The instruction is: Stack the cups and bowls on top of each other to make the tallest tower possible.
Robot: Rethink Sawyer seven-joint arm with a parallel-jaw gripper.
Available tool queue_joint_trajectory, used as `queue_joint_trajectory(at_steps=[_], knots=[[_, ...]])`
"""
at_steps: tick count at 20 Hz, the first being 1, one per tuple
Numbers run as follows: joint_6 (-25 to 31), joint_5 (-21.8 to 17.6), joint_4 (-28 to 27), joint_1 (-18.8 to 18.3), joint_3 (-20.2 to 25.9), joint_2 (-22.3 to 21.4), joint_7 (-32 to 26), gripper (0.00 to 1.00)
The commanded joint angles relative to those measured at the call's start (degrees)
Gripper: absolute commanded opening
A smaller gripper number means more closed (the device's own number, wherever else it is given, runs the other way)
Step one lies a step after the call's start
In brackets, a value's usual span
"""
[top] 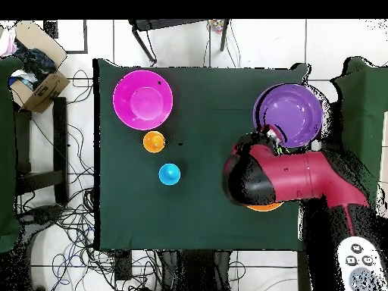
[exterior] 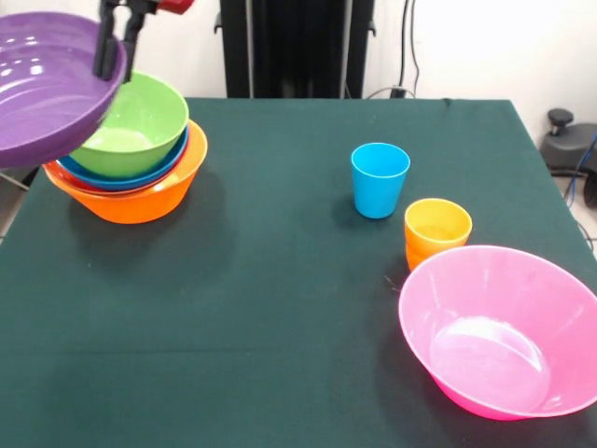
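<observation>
Nearest the front camera, on the dark green table [exterior: 280, 308]: a pink bowl [exterior: 504, 331], upright, at the right. Just behind it, touching or nearly so, nested orange cups [exterior: 437, 231]; farther back, a blue cup [exterior: 380, 179] standing apart. At far left, the tower [exterior: 131, 159]: green bowl [exterior: 135, 121] nested in blue, over the big orange base. Above its left side, held aloft and tilted, a purple bowl [exterior: 51, 84], rim clamped by the gripper [exterior: 114, 51].
</observation>
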Motion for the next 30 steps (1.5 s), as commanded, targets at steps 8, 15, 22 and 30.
queue_joint_trajectory(at_steps=[8, 15, 22, 30], knots=[[-8.6, 5.1, 13.2, -2.9, 0.3, -2.3, 9.6, 0.0], [-15.6, 2.6, 19.6, -5.8, -0.3, -4.6, 9.7, 0.0], [-23.2, -1.2, 18.5, 2.6, -12.0, -2.6, 13.4, 0.0], [-27.8, 0.4, 17.7, 9.5, -19.6, -0.9, 13.3, 0.0]])
